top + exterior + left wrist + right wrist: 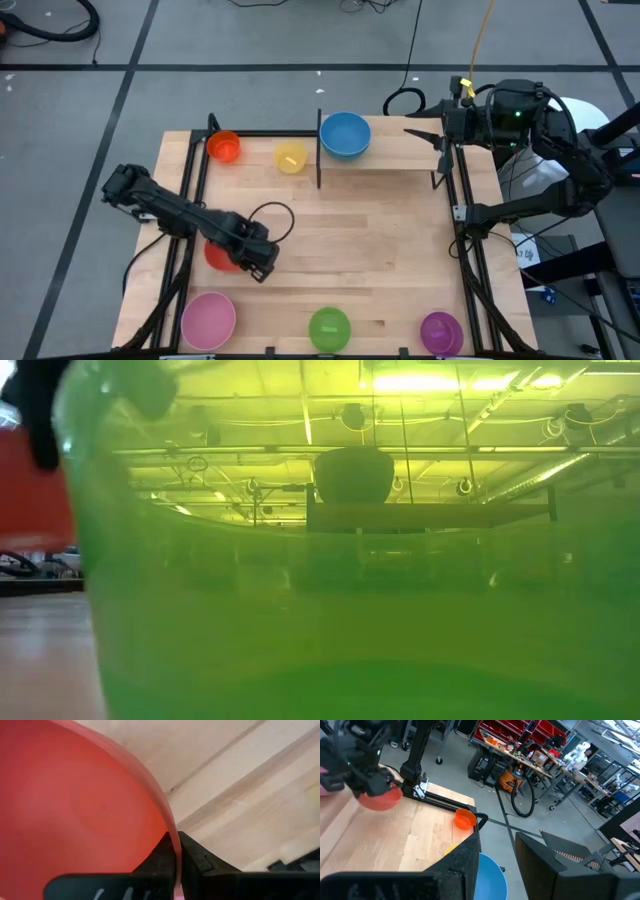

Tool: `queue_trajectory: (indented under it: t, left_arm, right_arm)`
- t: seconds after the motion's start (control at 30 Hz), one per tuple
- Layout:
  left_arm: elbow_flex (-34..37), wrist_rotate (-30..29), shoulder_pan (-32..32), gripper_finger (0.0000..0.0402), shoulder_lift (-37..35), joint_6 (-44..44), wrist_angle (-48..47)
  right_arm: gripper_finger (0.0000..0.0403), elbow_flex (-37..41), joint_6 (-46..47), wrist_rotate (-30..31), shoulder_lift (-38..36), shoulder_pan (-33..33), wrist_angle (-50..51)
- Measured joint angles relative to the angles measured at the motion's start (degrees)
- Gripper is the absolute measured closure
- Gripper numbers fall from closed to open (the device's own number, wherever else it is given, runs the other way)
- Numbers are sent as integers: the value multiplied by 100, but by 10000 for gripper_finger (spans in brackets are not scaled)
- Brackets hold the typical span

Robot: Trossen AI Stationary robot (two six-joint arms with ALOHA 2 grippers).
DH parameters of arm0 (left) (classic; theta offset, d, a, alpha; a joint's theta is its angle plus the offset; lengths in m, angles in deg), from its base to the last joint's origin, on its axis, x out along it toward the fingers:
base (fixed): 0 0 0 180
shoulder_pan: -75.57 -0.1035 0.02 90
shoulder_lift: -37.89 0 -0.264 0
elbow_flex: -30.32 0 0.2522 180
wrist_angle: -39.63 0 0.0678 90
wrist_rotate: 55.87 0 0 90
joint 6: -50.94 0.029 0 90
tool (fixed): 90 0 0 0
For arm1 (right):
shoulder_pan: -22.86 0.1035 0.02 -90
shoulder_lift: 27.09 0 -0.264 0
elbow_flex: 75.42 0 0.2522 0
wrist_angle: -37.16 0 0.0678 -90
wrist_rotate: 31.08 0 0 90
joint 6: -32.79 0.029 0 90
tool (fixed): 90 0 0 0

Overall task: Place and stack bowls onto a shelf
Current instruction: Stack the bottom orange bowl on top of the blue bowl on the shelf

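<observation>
Red bowl [218, 256] at table's 8 o'clock, rim pinched in left gripper [176, 851]. Blue bowl [345, 134] sits on shelf [400, 155] at 12 o'clock. Right gripper [425, 132] idle, jaws apart, at 1 o'clock.

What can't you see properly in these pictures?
- Red bowl: high view, mostly hidden under the left gripper, shut on its rim.
- Shelf: low view, only a dim shape through the green bowl filling the picture.
- Blue bowl: right wrist view, partly behind the right gripper.
</observation>
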Motion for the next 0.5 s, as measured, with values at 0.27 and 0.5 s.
queue_trajectory:
  t: [0.27,0.5]
  left_arm:
    - [-1939,-1042,-582,396,-2,684,-2052]
    - [-2805,-1596,-1501,396,56,2357,-2015]
  right_arm:
    - [284,0,0,26,-88,0,2]
    - [284,-2,132,46,-374,-2,-2]
